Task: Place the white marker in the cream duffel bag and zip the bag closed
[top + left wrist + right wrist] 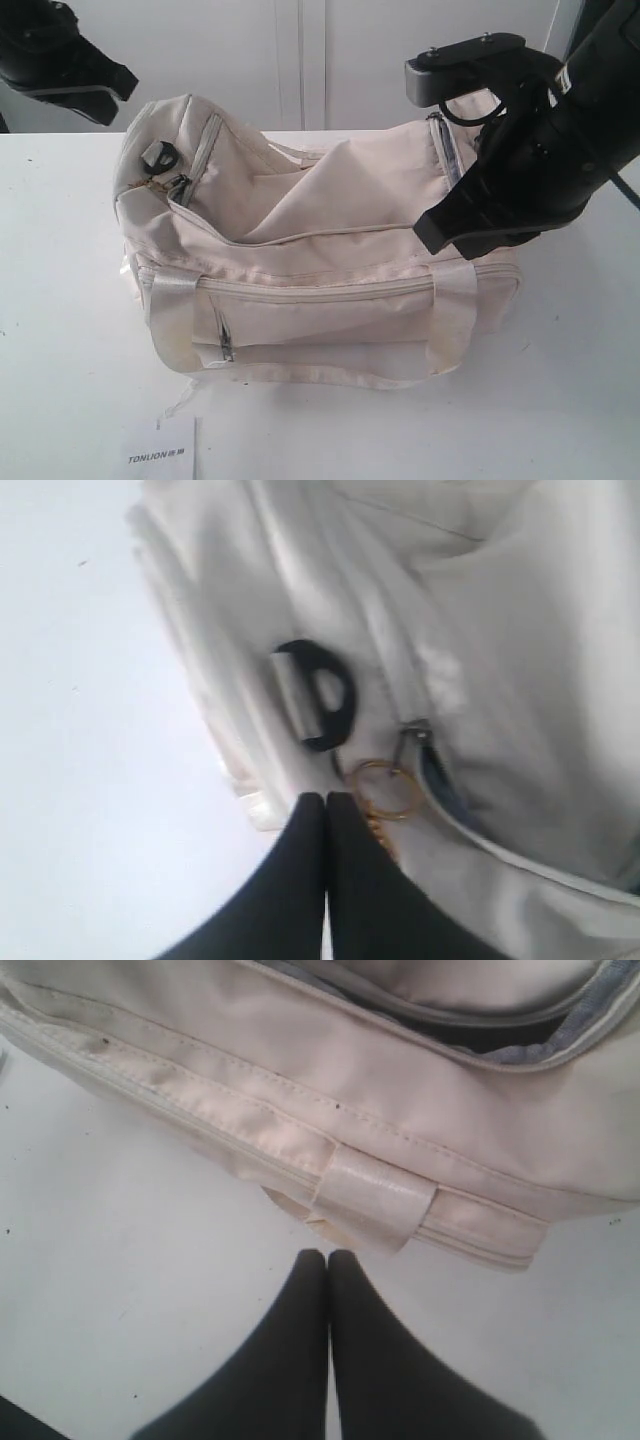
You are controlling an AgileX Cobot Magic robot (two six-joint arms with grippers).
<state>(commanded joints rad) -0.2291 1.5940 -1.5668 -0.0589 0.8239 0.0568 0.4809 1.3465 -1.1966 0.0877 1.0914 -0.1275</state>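
The cream duffel bag (320,270) is sitting slumped in the middle of the desk (70,350), filling the centre of the exterior view. The white marker is not showing in any view, so I cannot tell whether it is lying inside. The left claw (326,798), coming in from the upper left of the exterior frame, is hanging with its fingers pressed together and gripping nothing, its tips just beside the gold keyring pull (385,788) and near a black D-ring (320,695). The right claw (327,1255), at the right of the exterior frame, is likewise pinched together and empty, pointing at a strap base (375,1200), with the zipper gap (500,1035) showing dark lining beyond. The fabric is looking soft and limp, so it is likely going to bunch and drag when tugged. The thin, loose ring is probably the best hold, with the other claw pinning the bag's end.
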